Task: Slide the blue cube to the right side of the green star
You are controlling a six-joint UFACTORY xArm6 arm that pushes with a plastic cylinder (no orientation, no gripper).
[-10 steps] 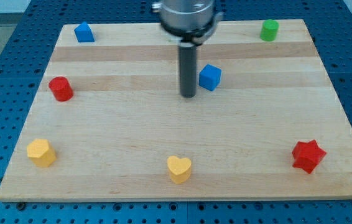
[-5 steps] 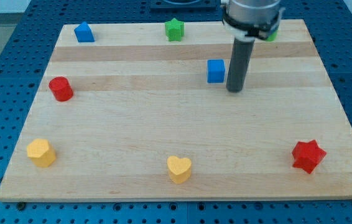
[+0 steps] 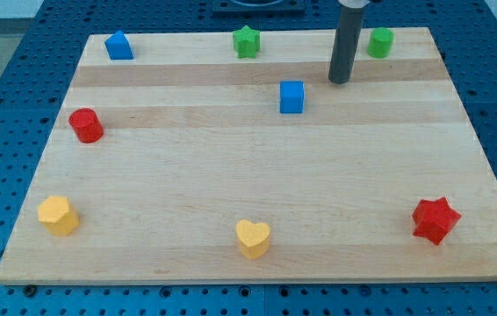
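The blue cube [image 3: 291,96] sits on the wooden board, above its middle. The green star [image 3: 246,41] lies near the board's top edge, up and to the left of the cube. My tip [image 3: 340,82] is to the right of the cube and a little higher, apart from it, and well to the right of the star.
A green cylinder [image 3: 380,41] stands at the top right, close to the rod. A second blue block [image 3: 118,46] is at the top left, a red cylinder [image 3: 85,125] at the left, a yellow block [image 3: 58,215] at the bottom left, a yellow heart [image 3: 253,238] at the bottom middle, a red star [image 3: 435,219] at the bottom right.
My tip went from the cube's left to its right, then moved up toward the top edge. The blue cube has slid slightly left and up.
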